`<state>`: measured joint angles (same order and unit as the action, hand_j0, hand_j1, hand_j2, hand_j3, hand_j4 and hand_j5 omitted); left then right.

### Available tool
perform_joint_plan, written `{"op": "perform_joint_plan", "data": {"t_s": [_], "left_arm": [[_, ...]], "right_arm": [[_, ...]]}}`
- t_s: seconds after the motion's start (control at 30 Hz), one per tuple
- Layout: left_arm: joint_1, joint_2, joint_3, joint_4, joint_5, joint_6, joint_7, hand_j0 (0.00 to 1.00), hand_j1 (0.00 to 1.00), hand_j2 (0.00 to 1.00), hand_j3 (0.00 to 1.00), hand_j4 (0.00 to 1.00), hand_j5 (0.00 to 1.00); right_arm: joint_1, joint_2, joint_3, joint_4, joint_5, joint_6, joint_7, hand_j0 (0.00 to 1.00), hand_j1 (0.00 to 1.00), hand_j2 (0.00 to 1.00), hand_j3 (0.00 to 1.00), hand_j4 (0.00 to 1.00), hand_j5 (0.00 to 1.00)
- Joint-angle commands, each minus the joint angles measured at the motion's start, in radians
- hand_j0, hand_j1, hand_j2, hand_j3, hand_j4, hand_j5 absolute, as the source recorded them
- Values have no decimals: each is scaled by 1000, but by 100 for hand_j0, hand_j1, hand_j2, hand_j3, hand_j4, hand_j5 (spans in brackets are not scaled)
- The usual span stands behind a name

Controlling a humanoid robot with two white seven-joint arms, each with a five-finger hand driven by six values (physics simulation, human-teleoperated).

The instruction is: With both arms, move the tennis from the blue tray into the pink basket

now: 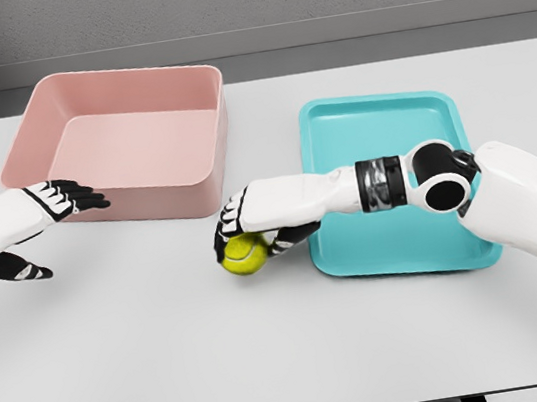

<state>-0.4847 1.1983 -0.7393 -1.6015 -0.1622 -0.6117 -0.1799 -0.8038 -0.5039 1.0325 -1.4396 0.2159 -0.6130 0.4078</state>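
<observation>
Centre frame, the robot's white right hand (244, 227) reaches left across the flat turquoise plastic tray (396, 243), fingers curled over a yellow-green tennis ball (245, 254) on the white table (271, 352). At left, the left hand (39, 220), fingers extended and empty, hovers beside the pink rectangular basket (196, 187). The palm partly hides the ball.

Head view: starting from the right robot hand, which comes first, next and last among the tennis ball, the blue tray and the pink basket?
From the right robot hand:
1. Tennis ball, held in its fingers, just left of the tray.
2. Blue tray, directly to the hand's right; the arm reaches across it.
3. Pink basket, up and to the left. Its front corner is close too, so ranks 2 and 3 are nearly tied.
</observation>
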Motion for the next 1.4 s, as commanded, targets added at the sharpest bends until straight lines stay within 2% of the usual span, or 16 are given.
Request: {"op": "perform_joint_plan", "data": {"t_s": [0.0, 0.37, 0.47, 0.5, 0.6, 0.67, 0.73, 0.77, 0.8, 0.83, 0.9, 0.93, 1.0, 1.1, 1.23, 1.37], "left_arm": [[0, -3, 0, -2, 7, 1, 0, 100, 100, 100, 100, 100, 100], [-9, -22, 3, -17, 27, 1, 0, 100, 100, 100, 100, 100, 100], [-20, -60, 3, -18, 27, 1, 0, 100, 100, 100, 100, 100, 100], [-21, -66, 5, -18, 29, 1, 2, 100, 100, 100, 100, 100, 100], [-52, -123, 3, -17, 27, 1, 0, 100, 100, 100, 100, 100, 100], [-80, -144, 0, -20, 27, 1, 0, 100, 100, 100, 100, 100, 100], [-92, -166, -3, -37, 23, 1, -4, 100, 100, 100, 100, 100, 100], [-109, -186, -9, -40, 17, 1, -6, 100, 100, 100, 100, 100, 100], [-118, -187, -15, -46, 15, 1, -7, 100, 100, 100, 100, 100, 100], [-121, -194, -15, -52, 10, 1, -9, 100, 100, 100, 100, 100, 100], [-130, -207, -17, -60, -16, 1, -9, 100, 100, 100, 100, 100, 100], [-156, -221, -54, -60, -26, 1, -9, 100, 100, 100, 100, 100, 100], [-253, -241, -175, -58, -28, 1, -9, 100, 100, 100, 100, 100, 100], [-288, -247, -227, -58, -49, 1, -9, 100, 100, 100, 100, 100, 100], [-379, -264, -371, -58, -48, 1, -6, 100, 100, 100, 100, 100, 100], [-420, -307, -468, -54, -36, 1, -3, 100, 100, 100, 100, 100, 100]], "right_arm": [[0, 1, -3, 1, -7, 2, 0, 75, 75, 75, 75, 75, 75], [-2, -8, -8, 1, -7, 2, 6, 74, 74, 74, 74, 74, 74], [-3, -25, -66, -5, -9, 2, 2, 74, 74, 74, 74, 74, 74], [-5, -44, -109, -10, -13, 2, -4, 74, 74, 74, 74, 74, 74], [-17, -103, -157, -24, -20, 2, -12, 74, 74, 74, 74, 74, 74], [-17, -191, -200, -32, -32, 2, -23, 76, 76, 76, 76, 76, 76], [-14, -283, -221, -30, -43, 2, -24, 83, 83, 83, 83, 83, 83], [-14, -330, -226, -30, -58, 2, -26, 94, 94, 94, 94, 94, 94], [-12, -364, -233, -30, -64, 2, -40, 100, 100, 100, 100, 100, 100], [-9, -400, -233, -30, -64, 2, -50, 100, 100, 100, 100, 100, 100], [-5, -426, -232, -32, -64, 2, -52, 100, 100, 100, 100, 100, 100], [-3, -433, -232, -30, -64, 2, -52, 100, 100, 100, 100, 100, 100], [20, -450, -232, -30, -64, 2, -50, 100, 100, 100, 100, 100, 100], [31, -462, -236, -19, -64, 2, -50, 100, 100, 100, 100, 100, 100], [37, -462, -238, 18, -64, 2, -49, 100, 100, 100, 100, 100, 100], [51, -484, -246, 42, -64, 2, -50, 100, 100, 100, 100, 100, 100]]}}
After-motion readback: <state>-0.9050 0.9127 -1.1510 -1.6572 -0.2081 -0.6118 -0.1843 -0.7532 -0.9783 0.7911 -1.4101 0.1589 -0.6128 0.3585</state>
